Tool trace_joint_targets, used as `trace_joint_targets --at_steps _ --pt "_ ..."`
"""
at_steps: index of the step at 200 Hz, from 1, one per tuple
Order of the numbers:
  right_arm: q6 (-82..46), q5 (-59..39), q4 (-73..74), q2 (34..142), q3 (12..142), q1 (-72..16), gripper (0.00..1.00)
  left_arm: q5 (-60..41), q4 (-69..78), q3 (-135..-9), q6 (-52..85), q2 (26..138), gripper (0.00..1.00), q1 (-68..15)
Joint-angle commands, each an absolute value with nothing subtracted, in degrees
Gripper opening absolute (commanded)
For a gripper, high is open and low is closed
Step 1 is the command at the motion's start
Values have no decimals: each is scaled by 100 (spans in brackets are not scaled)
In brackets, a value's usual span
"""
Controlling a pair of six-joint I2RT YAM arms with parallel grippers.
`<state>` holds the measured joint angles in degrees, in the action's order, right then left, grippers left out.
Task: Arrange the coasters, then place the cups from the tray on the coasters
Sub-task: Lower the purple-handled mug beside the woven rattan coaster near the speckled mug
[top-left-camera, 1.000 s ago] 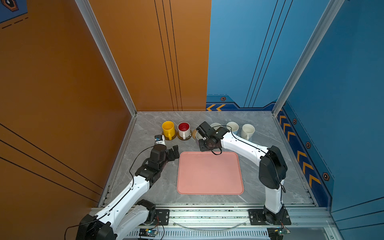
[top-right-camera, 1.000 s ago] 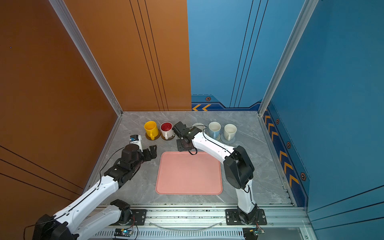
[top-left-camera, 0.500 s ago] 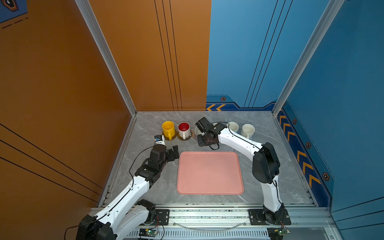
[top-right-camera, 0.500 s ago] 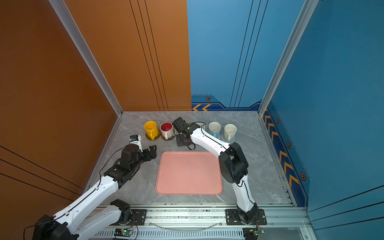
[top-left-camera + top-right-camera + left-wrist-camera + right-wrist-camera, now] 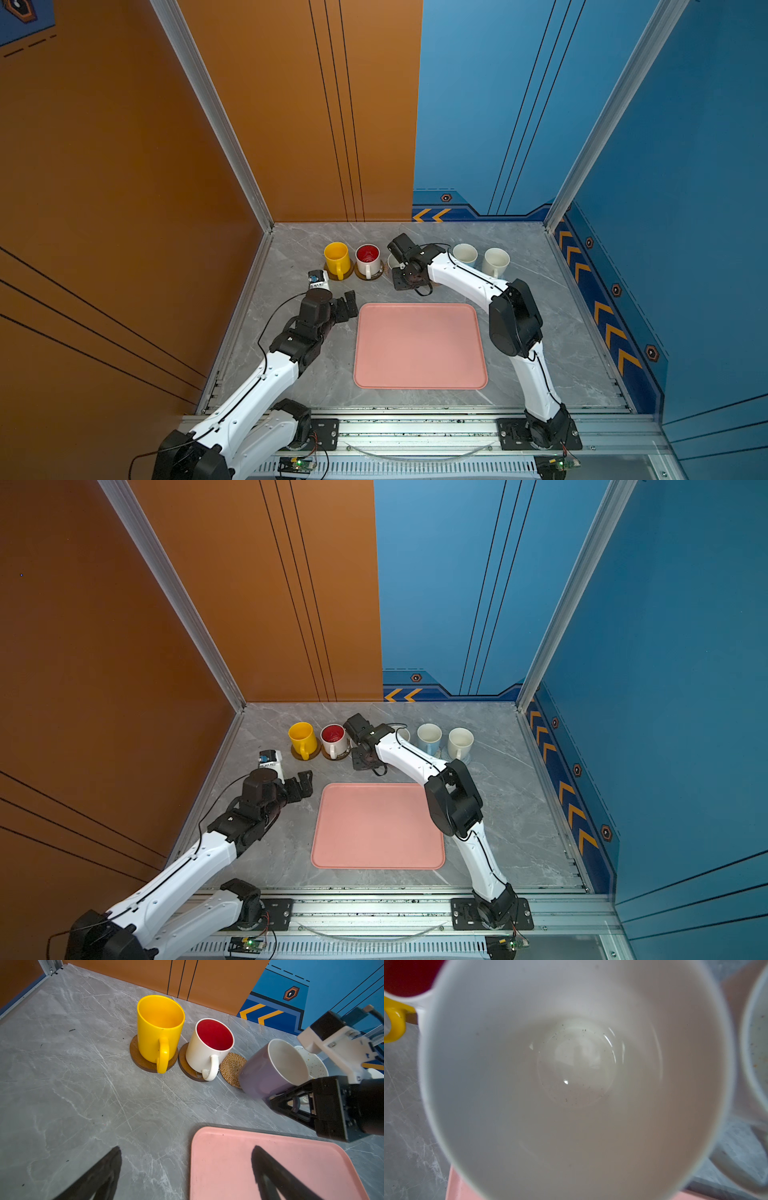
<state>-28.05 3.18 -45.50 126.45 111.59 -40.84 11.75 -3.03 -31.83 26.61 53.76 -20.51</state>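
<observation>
While left fingers (image 5: 99, 1176) stay wide, right fingers (image 5: 277, 1103) clamping the lavender mug (image 5: 261, 1076) have neared the tan coaster (image 5: 230, 1068).

even bright light, soft shadows; top views sharp. the lavender cup (image 5: 571, 1076) fills the right wrist view, blurred, with small glints.
</observation>
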Motion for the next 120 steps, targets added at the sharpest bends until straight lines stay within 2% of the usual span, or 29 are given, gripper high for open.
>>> trace_joint_targets --at_steps 1,120 --pt "-2672 419 -4479 12672 11542 -4067 0 1243 -409 -3080 2679 5308 98 -1976" --pt "-2678 308 -4596 13132 12170 -3823 0 1168 -358 -3099 2663 5396 98 -1951"
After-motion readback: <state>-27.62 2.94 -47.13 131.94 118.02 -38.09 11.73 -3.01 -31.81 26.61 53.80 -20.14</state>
